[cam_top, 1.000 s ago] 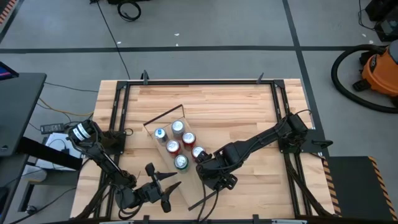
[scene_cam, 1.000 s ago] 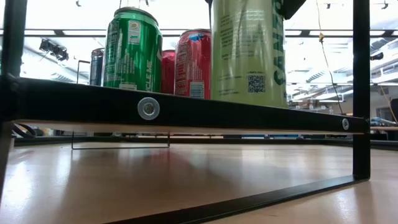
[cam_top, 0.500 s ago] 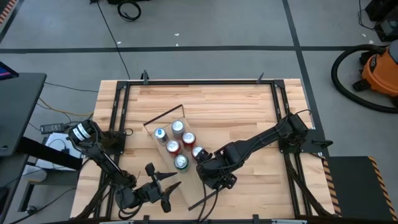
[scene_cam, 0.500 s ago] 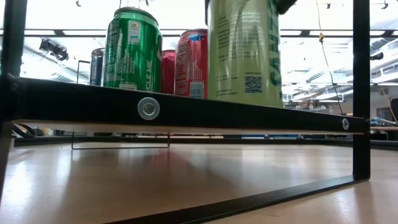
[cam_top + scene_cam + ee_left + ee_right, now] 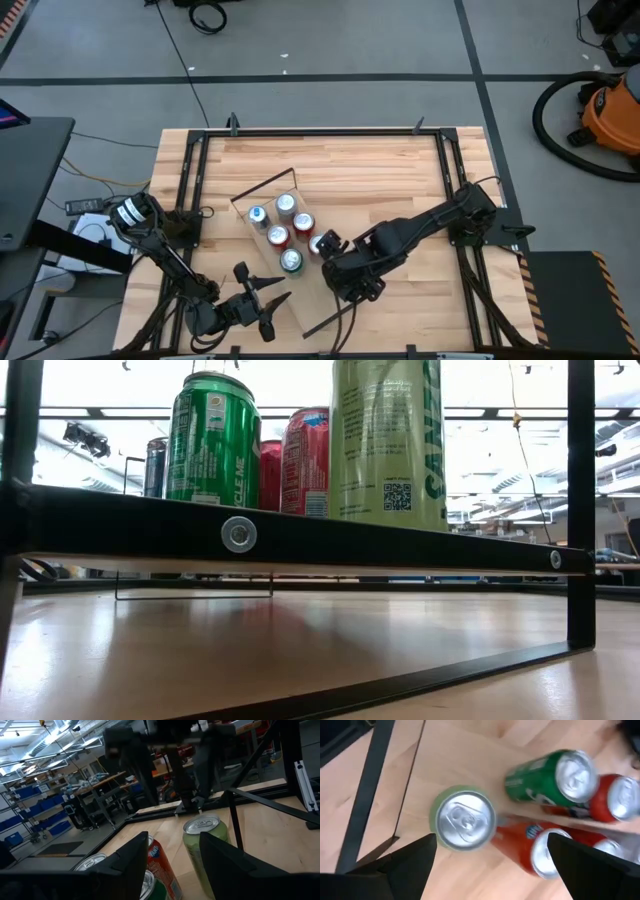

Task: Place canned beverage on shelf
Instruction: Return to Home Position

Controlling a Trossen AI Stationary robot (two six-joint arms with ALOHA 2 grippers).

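The shelf [image 5: 312, 292] is a pale plank lying slantwise on the table, its black front edge showing in the low view [image 5: 300, 540]. Several cans stand upright on it. The pale green can [image 5: 323, 243] stands nearest its right end [image 5: 385, 440] [image 5: 464, 821]. A green can [image 5: 212, 445] and red cans [image 5: 310, 460] stand beside it. My right gripper [image 5: 338, 262] [image 5: 490, 870] is open just above and slightly far-side of the pale green can and touches nothing. My left gripper [image 5: 262, 300] [image 5: 175, 870] is open and empty near the table's near edge, facing the cans.
Thin black rod frames [image 5: 330, 325] [image 5: 580, 500] stand at the shelf's short ends. A black frame [image 5: 320, 133] runs round the tabletop. Bare wood lies at the far side and to the right of the shelf. An orange vacuum [image 5: 610, 115] stands on the floor.
My right gripper has risen off the top of the pale green can and out of the low view, shifting a little toward the table's far side. The can has shifted slightly and stands upright on the shelf.
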